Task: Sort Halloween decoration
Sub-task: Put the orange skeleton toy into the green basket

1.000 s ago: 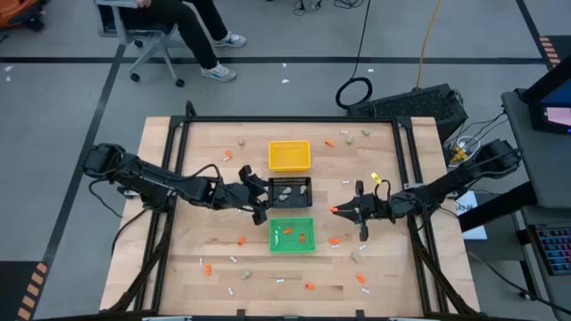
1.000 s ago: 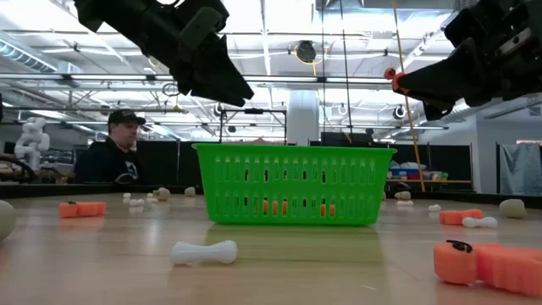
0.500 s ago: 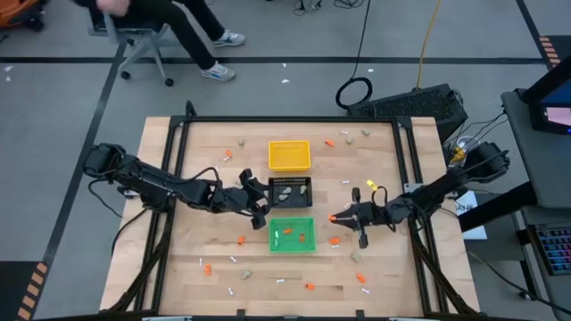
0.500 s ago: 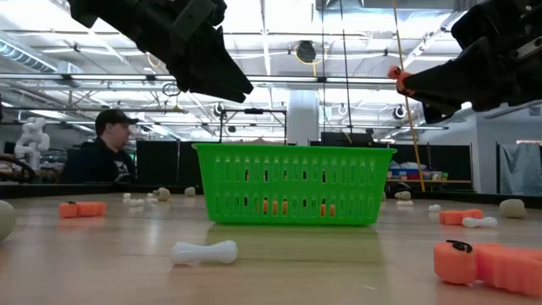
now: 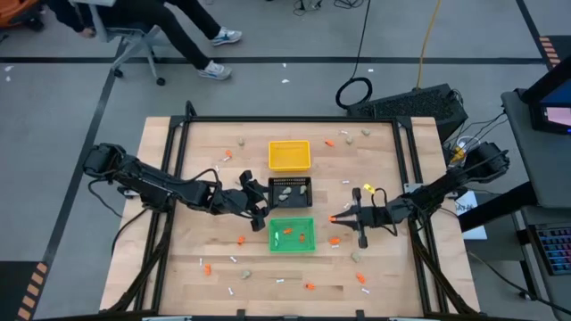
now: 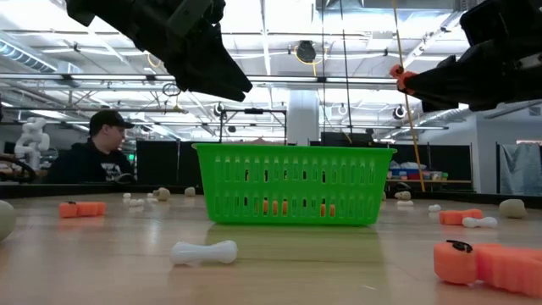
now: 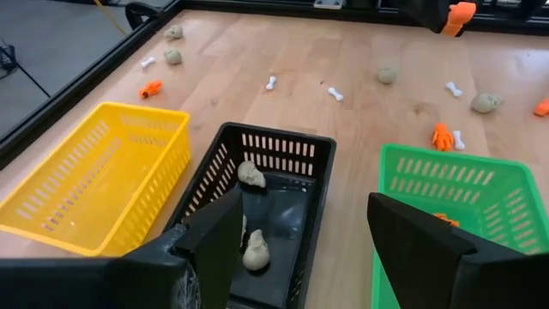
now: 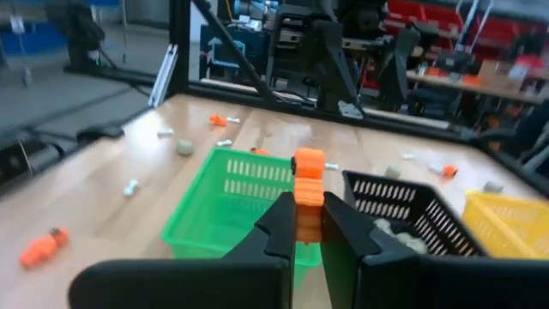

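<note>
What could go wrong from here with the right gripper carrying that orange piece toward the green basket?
1. The right gripper pinches the small orange plastic piece only at its lower end; most sticks out above the fingertips, so it might slip before release.
2. In the high view the piece hangs just outside the green slotted plastic basket; released early, it would probably land on the wooden table.
3. The open left gripper hovers by the basket's other side; the arms could crowd.

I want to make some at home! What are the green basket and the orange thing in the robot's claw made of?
The green basket looks like shiny molded plastic: thin slotted walls you can see through. The orange piece, pinched in the right gripper, looks like matte plastic or rubber with stacked ridges; I can't tell which.
</note>
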Controlling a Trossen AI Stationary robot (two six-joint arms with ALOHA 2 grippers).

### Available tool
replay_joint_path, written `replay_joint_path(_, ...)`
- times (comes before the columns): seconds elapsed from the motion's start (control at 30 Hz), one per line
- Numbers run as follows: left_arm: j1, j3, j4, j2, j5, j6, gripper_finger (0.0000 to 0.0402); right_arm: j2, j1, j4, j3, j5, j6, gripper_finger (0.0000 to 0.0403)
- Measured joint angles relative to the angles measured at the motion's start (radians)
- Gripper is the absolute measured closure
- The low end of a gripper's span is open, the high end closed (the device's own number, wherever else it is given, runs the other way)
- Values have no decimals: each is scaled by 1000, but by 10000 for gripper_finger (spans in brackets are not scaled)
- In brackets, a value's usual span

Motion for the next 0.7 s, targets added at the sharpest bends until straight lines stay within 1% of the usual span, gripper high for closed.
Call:
replay_joint_path(0.4, 0, 0, 14, 0, 0, -2, 153, 0, 0, 0, 0, 2, -477, 385)
replay_joint_path(0.57, 0, 0, 21, 0, 0, -2, 153, 0, 0, 0, 0, 3, -609, 385)
replay_joint_path(0.7, 0, 0, 21, 0, 0, -2, 153, 0, 0, 0, 0, 3, -674, 385)
